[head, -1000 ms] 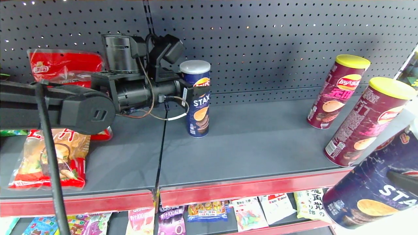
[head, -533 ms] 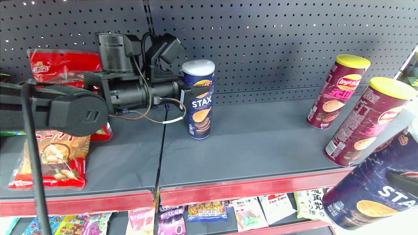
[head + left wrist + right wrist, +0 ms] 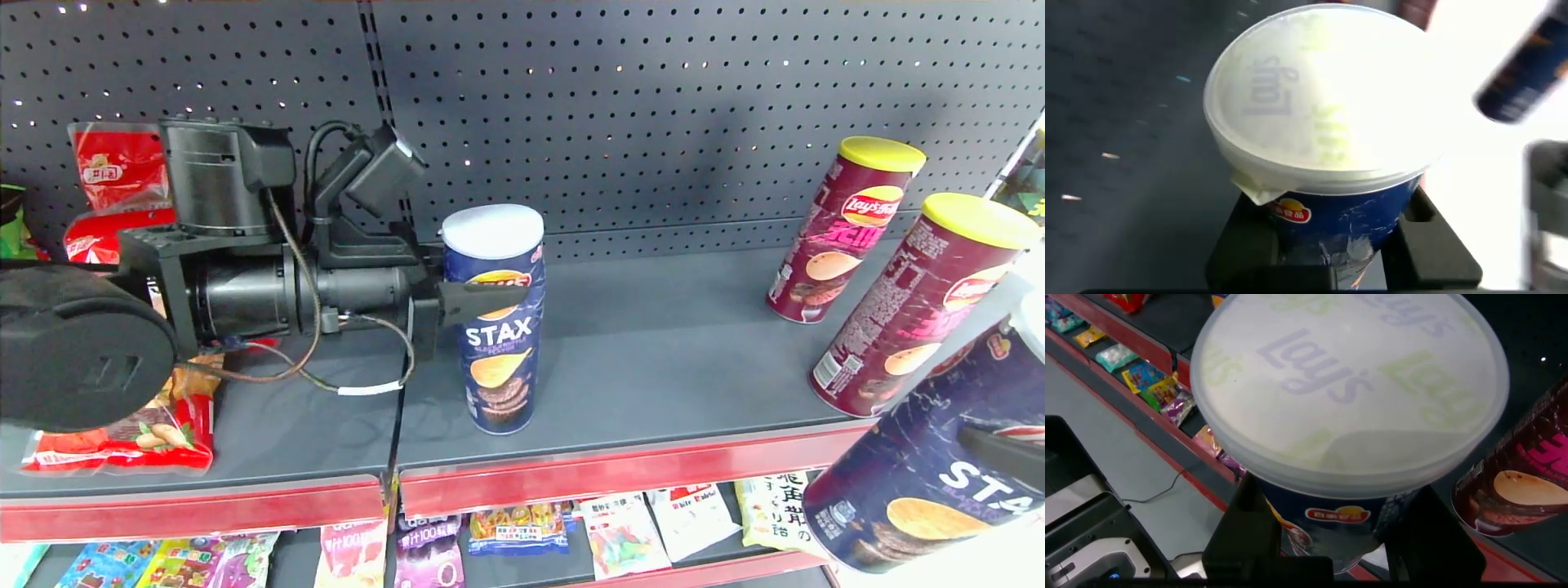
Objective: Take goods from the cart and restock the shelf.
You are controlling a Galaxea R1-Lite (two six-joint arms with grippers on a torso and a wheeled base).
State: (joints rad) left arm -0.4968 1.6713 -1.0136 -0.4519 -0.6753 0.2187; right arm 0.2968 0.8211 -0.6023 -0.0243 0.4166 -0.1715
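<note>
Cylinder of chips, dark blue with a white plastic lid (image 3: 498, 327), stands upright on the near part of the grey metal shelf board (image 3: 653, 376), just behind its red front strip (image 3: 620, 469). I cannot tell whether its base rests on the board or hangs just above it. The left gripper (image 3: 482, 298) comes in level from the robot's left, its fingers clamped on the upper part of the can, just under the lid, across the can's vertical long axis. Judging from this, letting go calls for the fingers to part and draw back to the left, along the arm's own line.

A second dark blue can with a white lid (image 3: 922, 482) sits tilted in the right gripper (image 3: 1339, 559), whose fingers are closed on its body, in front of the shelf's right end and lower than the board. It would need righting before placing. Two maroon cans with yellow lids (image 3: 841, 233) (image 3: 918, 306) stand on the board's right side, well apart from the first can. Red and orange snack bags (image 3: 139, 425) lie at the left.
</note>
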